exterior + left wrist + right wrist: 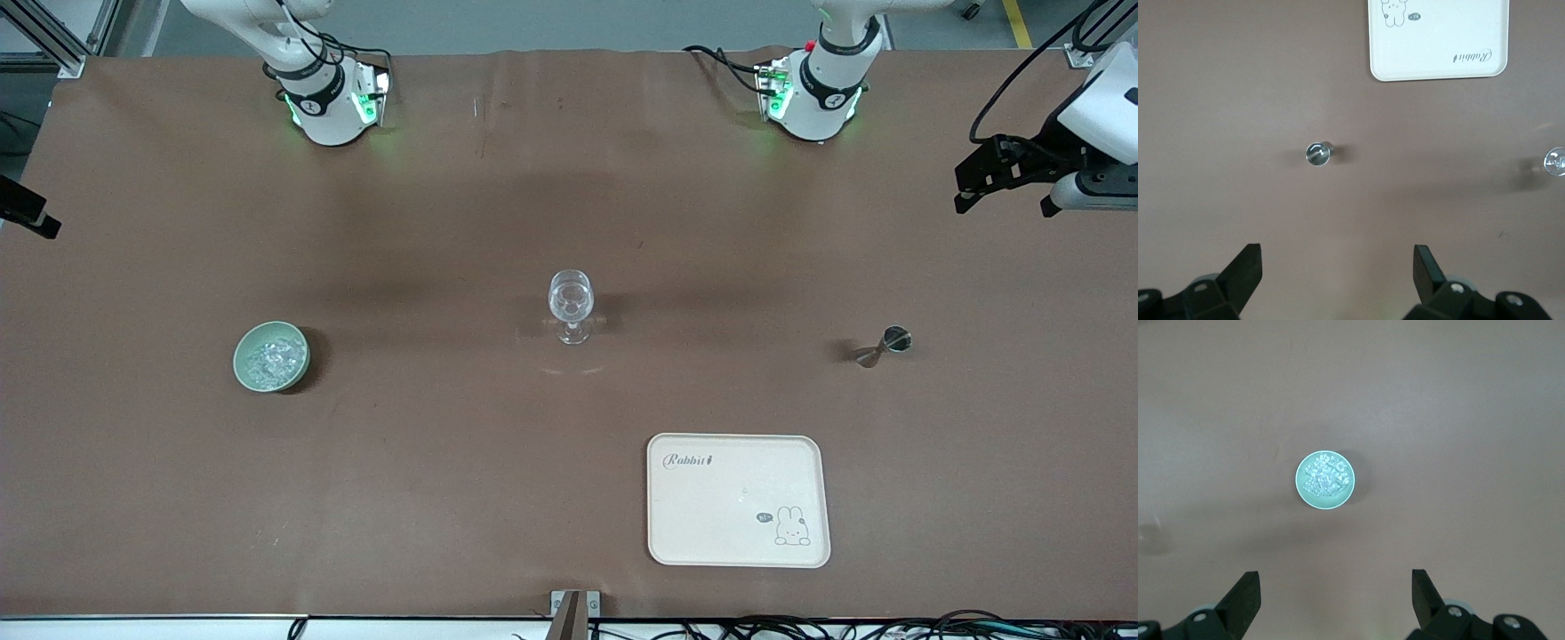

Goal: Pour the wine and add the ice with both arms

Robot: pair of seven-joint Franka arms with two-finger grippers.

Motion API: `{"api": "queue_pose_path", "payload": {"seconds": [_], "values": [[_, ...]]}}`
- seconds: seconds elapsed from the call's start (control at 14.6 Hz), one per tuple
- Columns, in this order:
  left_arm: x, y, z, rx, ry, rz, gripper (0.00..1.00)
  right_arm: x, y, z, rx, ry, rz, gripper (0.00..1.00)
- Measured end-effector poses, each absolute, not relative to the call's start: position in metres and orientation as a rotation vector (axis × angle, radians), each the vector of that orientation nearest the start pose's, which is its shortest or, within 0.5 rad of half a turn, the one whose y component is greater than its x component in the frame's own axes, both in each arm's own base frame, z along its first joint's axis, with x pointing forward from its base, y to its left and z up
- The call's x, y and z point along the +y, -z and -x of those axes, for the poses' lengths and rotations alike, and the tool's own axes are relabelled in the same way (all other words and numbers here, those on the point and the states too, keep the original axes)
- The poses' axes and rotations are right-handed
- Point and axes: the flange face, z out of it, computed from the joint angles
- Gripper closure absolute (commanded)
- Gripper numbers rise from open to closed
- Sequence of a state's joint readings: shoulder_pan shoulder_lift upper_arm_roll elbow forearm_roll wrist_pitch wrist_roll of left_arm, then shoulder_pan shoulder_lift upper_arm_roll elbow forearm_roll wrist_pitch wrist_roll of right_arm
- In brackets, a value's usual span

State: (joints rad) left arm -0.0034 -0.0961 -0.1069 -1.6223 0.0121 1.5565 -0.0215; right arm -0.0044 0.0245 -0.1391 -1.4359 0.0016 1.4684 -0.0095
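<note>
Centrally, the ice [271,357] lies heaped in a green bowl [244,342] toward the right arm's end of the desk [444,498]. Above it hangs the right pincer [1335,590], spread wide, holding nothing. The left pincer [1337,267] gapes equally empty over a small metal cup [1318,153].

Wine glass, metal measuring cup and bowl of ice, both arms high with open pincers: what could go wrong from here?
1. The wine glass is tall on a thin stem; a nudge could tip it.
2. The metal measuring cup is small and narrow-waisted, so the open left pincer could knock it over and spill it.
3. The ice is heaped loose in the green bowl; the open right pincer may drop chunks on the way to the glass.
</note>
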Motion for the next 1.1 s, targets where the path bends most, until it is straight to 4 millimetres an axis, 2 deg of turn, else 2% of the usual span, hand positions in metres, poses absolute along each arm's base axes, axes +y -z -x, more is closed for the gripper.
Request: {"api": "queue_pose_path", "payload": {"seconds": [0.27,0.41,0.82,0.96,1.1], "values": [[-0.056,-0.649,-0.518,0.128,0.020,3.118,0.00,-0.078,-0.665,-0.546,0.211,0.013,3.137,0.00],[-0.045,-0.647,-0.523,0.096,0.014,3.121,0.00,-0.078,-0.665,-0.546,0.212,0.012,3.137,0.00],[0.047,-0.609,-0.565,-0.150,-0.080,3.133,0.00,-0.079,-0.665,-0.546,0.214,0.013,3.137,0.00],[0.078,-0.588,-0.572,-0.245,-0.139,3.137,0.00,-0.079,-0.665,-0.546,0.214,0.014,3.137,0.00],[0.112,-0.559,-0.579,-0.437,-0.216,3.175,0.00,-0.079,-0.665,-0.546,0.214,0.015,3.137,0.00]]}}
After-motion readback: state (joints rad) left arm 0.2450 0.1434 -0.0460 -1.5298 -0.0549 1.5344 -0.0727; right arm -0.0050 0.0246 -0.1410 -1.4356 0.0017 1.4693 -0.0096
